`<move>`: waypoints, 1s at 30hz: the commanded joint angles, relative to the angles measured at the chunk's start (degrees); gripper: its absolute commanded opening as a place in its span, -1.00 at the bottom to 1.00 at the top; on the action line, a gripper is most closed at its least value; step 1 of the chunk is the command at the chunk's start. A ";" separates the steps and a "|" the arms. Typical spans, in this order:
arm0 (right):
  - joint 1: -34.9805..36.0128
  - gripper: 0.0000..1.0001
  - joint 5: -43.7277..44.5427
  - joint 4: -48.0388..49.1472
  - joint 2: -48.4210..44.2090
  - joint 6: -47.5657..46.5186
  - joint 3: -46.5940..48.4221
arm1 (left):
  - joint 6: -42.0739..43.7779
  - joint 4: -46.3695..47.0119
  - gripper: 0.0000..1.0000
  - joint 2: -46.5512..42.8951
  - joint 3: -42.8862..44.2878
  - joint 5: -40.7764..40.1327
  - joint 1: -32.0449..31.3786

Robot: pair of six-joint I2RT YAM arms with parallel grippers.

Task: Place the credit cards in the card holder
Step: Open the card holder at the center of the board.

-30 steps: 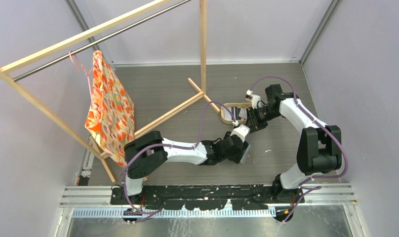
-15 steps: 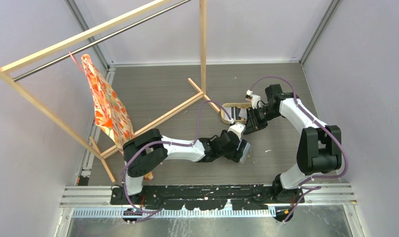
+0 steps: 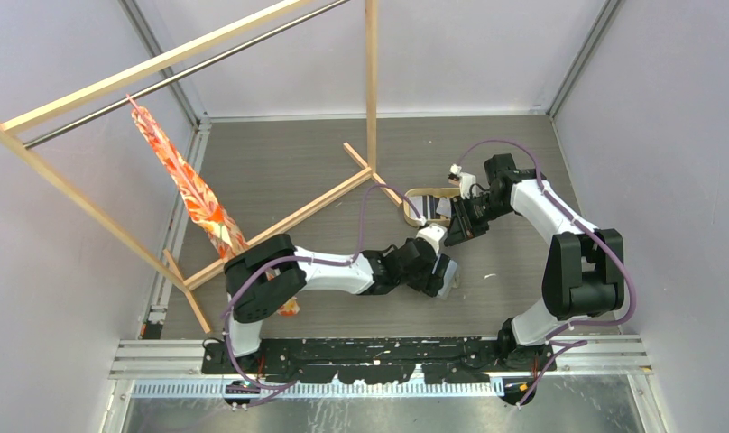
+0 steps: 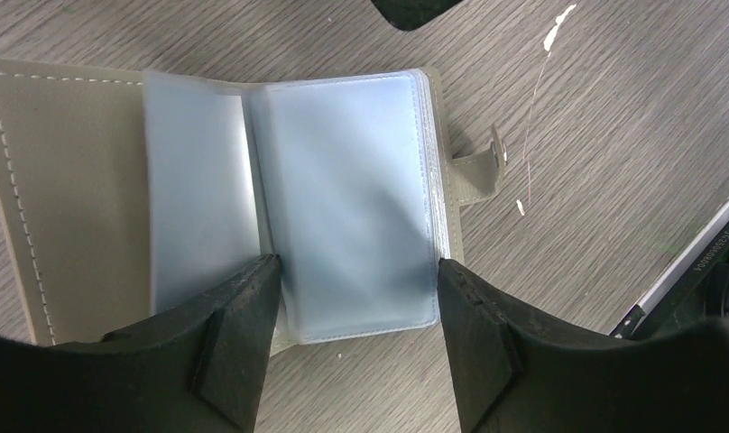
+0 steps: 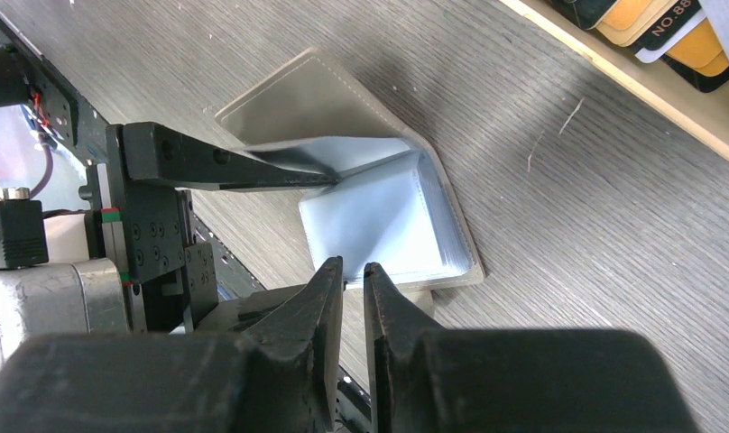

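Observation:
The card holder (image 4: 343, 207) lies open on the wood-grain table, grey-taupe with clear plastic sleeves fanned up and a snap tab (image 4: 487, 167) at its right. My left gripper (image 4: 356, 264) is open, its fingers either side of the near edge of the right-hand sleeve stack, one fingertip (image 5: 226, 167) at the fold. The holder (image 5: 379, 216) also shows under my right gripper (image 5: 352, 264), which hangs above it barely open, nothing in the narrow gap. The credit cards (image 5: 650, 23), dark and orange, lie in the wooden tray (image 5: 632, 81). From above, both grippers (image 3: 440, 271) (image 3: 453, 230) sit close together.
The oval wooden tray (image 3: 415, 203) sits just behind the grippers. A wooden clothes rack (image 3: 372, 90) spans the back left, its foot bars reaching towards the tray, with an orange patterned cloth (image 3: 194, 194) hanging from it. A metal rail (image 4: 695, 262) runs along the near edge.
The left gripper's jaws have spread a little wider and the arm has edged slightly left. The hanging orange cloth has swung edge-on. The right arm has stayed put.

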 commanded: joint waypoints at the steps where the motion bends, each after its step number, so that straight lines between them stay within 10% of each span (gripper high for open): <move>1: 0.04 -0.60 -0.35 -0.08 -1.99 -0.30 1.18 | -2.55 -0.19 0.27 -0.48 -1.23 -0.65 0.74; 30: 3.75 -0.76 0.80 0.05 4.40 -0.42 0.25 | -25.77 32.84 -0.43 -2.28 -20.25 15.08 8.98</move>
